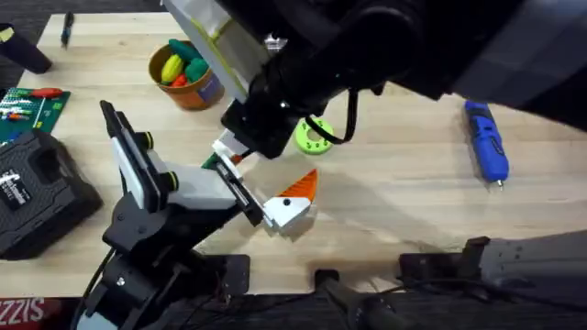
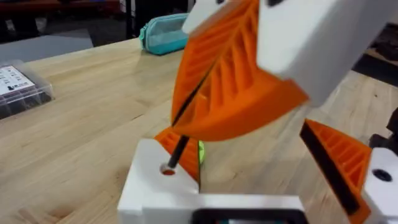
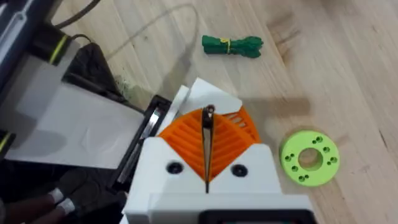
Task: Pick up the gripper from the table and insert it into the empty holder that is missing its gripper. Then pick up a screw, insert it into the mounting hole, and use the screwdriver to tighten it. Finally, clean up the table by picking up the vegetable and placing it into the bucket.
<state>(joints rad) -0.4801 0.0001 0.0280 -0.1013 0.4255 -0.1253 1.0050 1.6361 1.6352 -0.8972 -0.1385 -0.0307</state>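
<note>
Right gripper [image 3: 208, 127] holds screw [image 2: 178, 151] at the mounting hole [image 2: 168, 169]
Its fingers pinch the screw; left gripper [image 1: 292, 200] fingers stand spread. A tilted screw could jam or drop; screwdriver [image 1: 486, 142] lies at 3 o'clock

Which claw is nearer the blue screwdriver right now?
Left, as far as I can tell. The right claw hangs mid-table, left of the screwdriver; the left claw sits lower, slightly nearer.
</note>
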